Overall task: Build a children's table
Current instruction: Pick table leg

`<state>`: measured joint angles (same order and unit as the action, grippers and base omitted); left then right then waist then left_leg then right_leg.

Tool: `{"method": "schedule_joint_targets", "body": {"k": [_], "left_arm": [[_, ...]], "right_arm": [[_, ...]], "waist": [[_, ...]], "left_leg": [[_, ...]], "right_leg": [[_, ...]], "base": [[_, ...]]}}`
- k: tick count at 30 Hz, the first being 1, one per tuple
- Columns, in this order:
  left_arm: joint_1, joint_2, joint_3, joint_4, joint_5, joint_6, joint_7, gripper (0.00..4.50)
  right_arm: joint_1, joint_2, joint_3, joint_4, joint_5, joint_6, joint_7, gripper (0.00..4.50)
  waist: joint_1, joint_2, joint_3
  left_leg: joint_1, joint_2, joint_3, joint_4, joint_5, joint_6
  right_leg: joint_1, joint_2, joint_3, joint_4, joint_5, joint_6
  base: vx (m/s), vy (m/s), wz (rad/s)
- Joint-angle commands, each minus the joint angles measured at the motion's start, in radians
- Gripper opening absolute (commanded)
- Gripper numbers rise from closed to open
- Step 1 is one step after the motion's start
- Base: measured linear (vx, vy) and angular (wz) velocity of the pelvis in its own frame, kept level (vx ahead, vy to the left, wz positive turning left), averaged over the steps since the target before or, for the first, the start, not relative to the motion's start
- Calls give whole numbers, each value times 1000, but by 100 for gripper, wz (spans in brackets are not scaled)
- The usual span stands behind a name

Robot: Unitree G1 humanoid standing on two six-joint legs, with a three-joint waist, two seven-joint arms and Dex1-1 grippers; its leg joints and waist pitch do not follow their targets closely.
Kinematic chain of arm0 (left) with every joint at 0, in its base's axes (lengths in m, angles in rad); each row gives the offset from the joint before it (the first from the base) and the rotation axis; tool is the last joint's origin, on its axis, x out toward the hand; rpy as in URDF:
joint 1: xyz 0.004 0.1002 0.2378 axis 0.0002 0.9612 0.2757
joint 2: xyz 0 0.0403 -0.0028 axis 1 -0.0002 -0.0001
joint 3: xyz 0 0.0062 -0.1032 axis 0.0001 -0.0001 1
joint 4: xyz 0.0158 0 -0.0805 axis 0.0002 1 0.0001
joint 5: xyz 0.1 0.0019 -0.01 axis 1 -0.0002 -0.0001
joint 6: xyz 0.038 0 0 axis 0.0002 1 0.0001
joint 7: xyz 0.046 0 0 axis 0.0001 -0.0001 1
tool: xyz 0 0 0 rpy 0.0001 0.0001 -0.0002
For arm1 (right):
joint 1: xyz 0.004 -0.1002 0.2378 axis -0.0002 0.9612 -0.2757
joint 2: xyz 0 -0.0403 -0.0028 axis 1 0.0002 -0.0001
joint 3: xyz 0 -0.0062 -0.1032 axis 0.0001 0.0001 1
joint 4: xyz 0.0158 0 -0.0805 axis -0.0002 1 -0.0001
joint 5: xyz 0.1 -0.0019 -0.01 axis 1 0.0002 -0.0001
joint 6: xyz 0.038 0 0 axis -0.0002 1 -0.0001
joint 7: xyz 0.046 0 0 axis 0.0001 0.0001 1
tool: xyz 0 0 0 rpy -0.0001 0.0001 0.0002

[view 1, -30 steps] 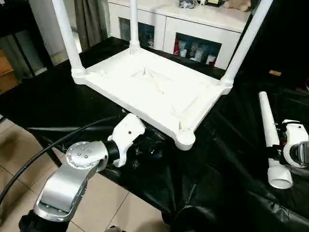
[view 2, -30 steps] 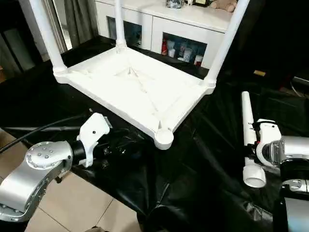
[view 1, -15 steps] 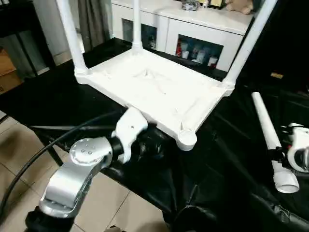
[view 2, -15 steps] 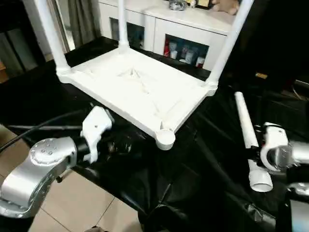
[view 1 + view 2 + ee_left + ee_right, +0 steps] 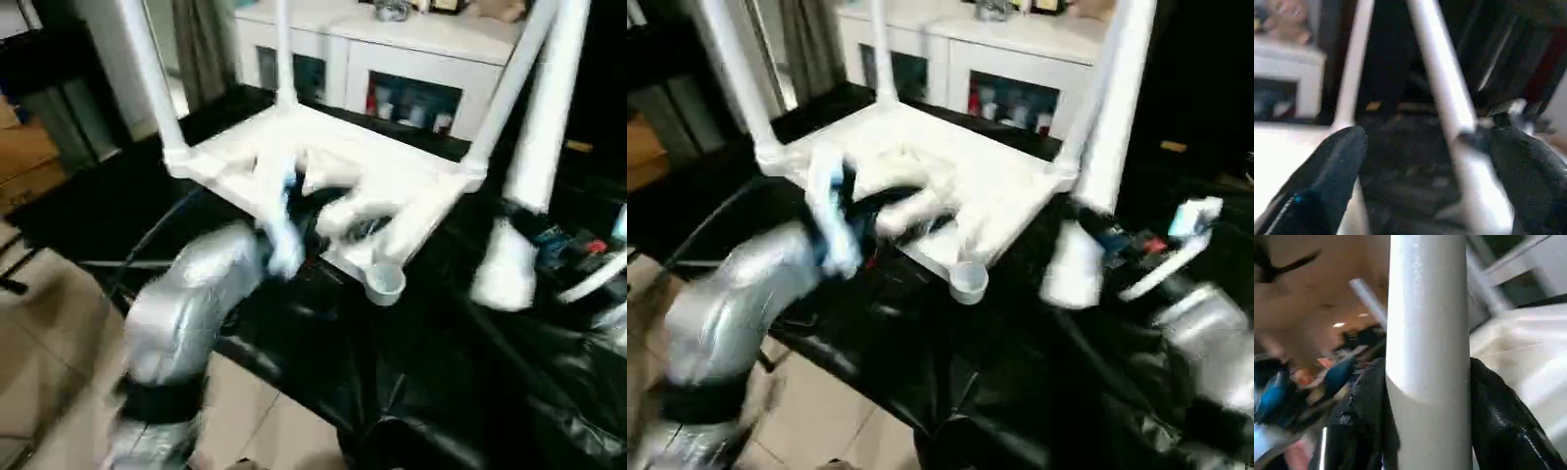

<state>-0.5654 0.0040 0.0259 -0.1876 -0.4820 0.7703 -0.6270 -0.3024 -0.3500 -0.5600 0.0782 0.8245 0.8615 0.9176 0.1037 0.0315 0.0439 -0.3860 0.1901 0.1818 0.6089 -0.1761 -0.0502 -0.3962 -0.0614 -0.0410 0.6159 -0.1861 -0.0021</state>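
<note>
The white tabletop lies upside down on the black-covered table, with three white legs standing in its corner sockets. The near corner socket is bare. My right gripper is shut on the fourth leg, held nearly upright just right of that corner, flared end down. In the right wrist view the leg sits between both black fingers. My left gripper is open and holds nothing. It hovers over the tabletop's near edge, blurred by motion.
A white cabinet with glass-fronted shelves stands behind the table. Black sheeting covers the table and hangs over its near edge. Tiled floor lies at the lower left. A black cable trails along my left arm.
My right gripper has lifted the fourth leg off the table and tipped it upright by the near corner. My left arm has swung up over the tabletop. The camera also shifted.
</note>
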Motion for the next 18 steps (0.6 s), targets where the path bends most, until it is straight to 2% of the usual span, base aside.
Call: {"method": "schedule_joint_targets", "body": {"k": [1,3,5,6,7,8,10,11,12,14,15,16,17,18], "left_arm": [[-34,-17,33,46,-45,23,21,450],[-87,-42,49,102,-82,38,22,450],[-115,-44,30,147,-84,47,-3,450],[-117,-44,29,151,-85,50,-5,450],[-123,-49,33,166,-94,63,-5,450],[-127,-52,36,183,-103,79,-3,450],[-126,-52,35,195,-105,85,0,450],[-127,-49,35,215,-107,89,7,450],[-127,-49,35,215,-107,89,7,450],[-131,-58,55,226,-144,111,15,450],[-131,-58,55,226,-144,111,15,450],[-129,-53,48,226,-135,115,20,450],[-129,-53,48,226,-135,115,20,450],[-128,-56,50,236,-117,112,46,450]], "right_arm": [[5,5,21,-68,36,12,14,184],[1,30,83,-97,36,19,8,184],[-39,63,141,-81,-2,2,-41,184],[-43,66,148,-79,-8,-1,-48,184],[-53,75,179,-82,-33,-13,-60,184],[-60,82,215,-94,-50,-18,-63,184],[-64,88,234,-101,-55,-18,-64,184],[-66,89,274,-112,-72,-22,-64,184],[-66,89,274,-112,-72,-22,-64,184],[-68,88,350,-122,-122,-44,-74,184],[-68,88,350,-122,-122,-44,-74,184],[-72,90,382,-123,-150,-64,-84,184],[-72,90,382,-123,-150,-64,-84,184],[-80,97,407,-123,-175,-80,-99,184]], "waist": [[5,-26,-58],[2,-33,-59],[-3,-31,-59],[-3,-30,-60],[-2,-30,-60],[-1,-29,-60],[2,-27,-63],[3,-22,-64],[3,-23,-64],[8,-24,-67],[7,-25,-67],[10,-21,-68],[10,-22,-68],[12,-21,-69]], "left_leg": [[17,28,-12,-65,-165,38],[13,26,-14,-67,-158,37],[9,23,-16,-68,-148,30],[10,24,-17,-69,-144,26],[12,25,-16,-68,-144,25],[14,25,-14,-67,-147,19],[13,27,-15,-68,-130,22],[13,28,-16,-68,-123,25],[11,27,-15,-68,-118,26],[12,29,-14,-66,-94,30],[11,30,-14,-67,-90,31],[12,31,-15,-67,-85,32],[12,31,-14,-66,-84,34],[12,31,-15,-66,-80,39]], "right_leg": [[39,-66,26,-95,-344,-157],[42,-67,25,-95,-347,-145],[42,-69,24,-97,-369,-129],[41,-71,24,-96,-369,-126],[39,-70,25,-98,-368,-125],[37,-71,27,-97,-357,-133],[39,-69,28,-92,-314,-135],[39,-69,28,-89,-283,-143],[41,-68,29,-89,-267,-145],[42,-69,29,-79,-199,-168],[43,-69,29,-79,-187,-172],[43,-69,29,-75,-168,-177],[43,-68,30,-75,-159,-179],[45,-69,31,-73,-141,-185]], "base": [[0,0,0],[0,0,0],[0,0,0],[0,0,0],[0,0,0],[0,0,0],[0,0,0],[0,0,0],[0,0,0],[0,0,0],[0,0,0],[0,0,0],[0,0,0],[0,0,0]]}}
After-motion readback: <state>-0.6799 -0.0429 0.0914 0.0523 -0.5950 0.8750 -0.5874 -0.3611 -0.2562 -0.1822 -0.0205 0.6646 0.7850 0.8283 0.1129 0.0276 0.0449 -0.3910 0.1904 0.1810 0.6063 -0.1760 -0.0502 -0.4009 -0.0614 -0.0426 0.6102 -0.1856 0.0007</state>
